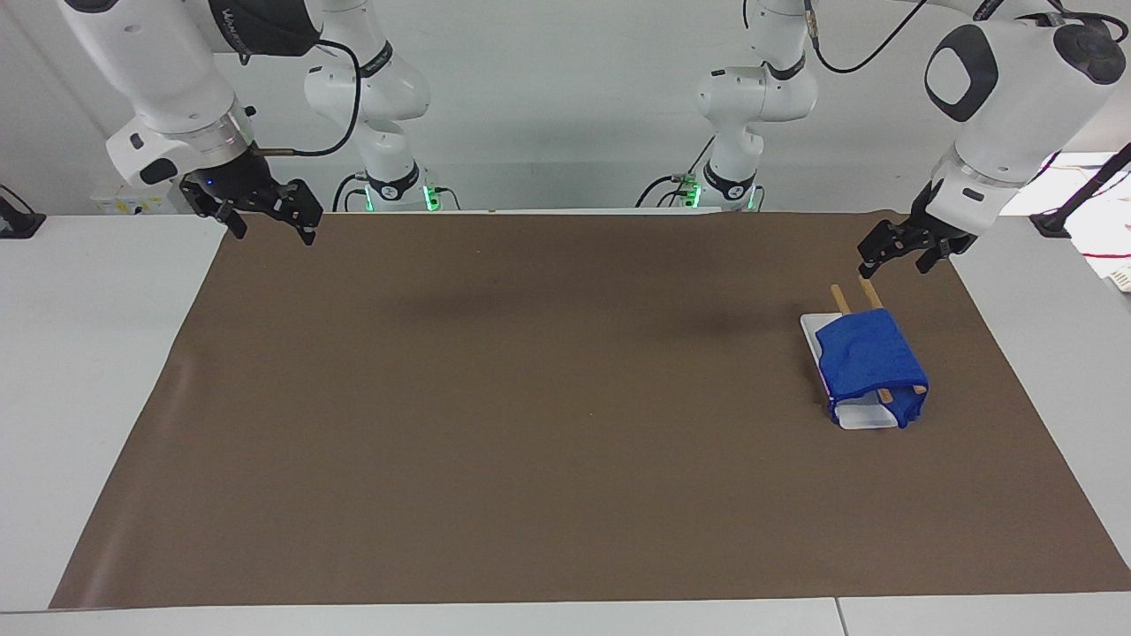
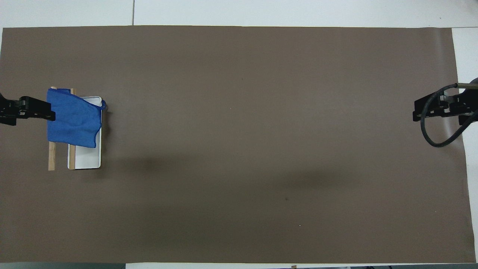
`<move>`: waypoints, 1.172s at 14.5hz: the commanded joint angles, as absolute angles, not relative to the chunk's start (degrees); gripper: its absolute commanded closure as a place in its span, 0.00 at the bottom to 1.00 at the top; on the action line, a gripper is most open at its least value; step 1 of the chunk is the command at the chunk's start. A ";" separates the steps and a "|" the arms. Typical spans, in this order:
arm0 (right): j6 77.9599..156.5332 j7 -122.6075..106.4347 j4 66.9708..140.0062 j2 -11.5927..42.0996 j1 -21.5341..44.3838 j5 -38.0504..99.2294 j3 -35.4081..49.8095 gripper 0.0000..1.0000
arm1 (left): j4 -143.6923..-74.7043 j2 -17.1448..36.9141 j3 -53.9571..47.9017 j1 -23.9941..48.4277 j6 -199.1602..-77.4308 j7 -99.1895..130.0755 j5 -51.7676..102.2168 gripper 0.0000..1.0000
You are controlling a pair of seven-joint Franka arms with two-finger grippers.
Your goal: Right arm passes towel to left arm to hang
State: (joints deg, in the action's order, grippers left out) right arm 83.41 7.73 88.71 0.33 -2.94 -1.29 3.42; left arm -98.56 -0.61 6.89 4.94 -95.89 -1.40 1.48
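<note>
Towel (image 1: 866, 360) on rack, apart from left fingers (image 1: 870, 259)

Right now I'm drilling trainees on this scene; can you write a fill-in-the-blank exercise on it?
1. The towel is coloured ____.
2. The towel hangs over two wooden ____ above a white tray.
3. The left claw holds ____.
4. The right claw waits over the brown mat's ____.

Missing: blue; bars; nothing; edge
</note>
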 commanded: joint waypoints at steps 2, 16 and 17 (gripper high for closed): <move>83.41 8.61 90.26 -1.23 -2.81 -0.26 3.08 0.00 | -97.82 -0.79 7.03 3.25 -93.95 -5.27 2.20 0.00; 84.02 8.61 90.35 -1.23 -2.81 -0.26 3.08 0.00 | -96.68 -0.97 6.50 4.04 -92.29 -3.61 1.49 0.00; 84.02 8.61 90.35 -1.23 -2.81 -0.26 3.08 0.00 | -96.68 -0.97 6.50 4.04 -92.29 -2.12 1.41 0.00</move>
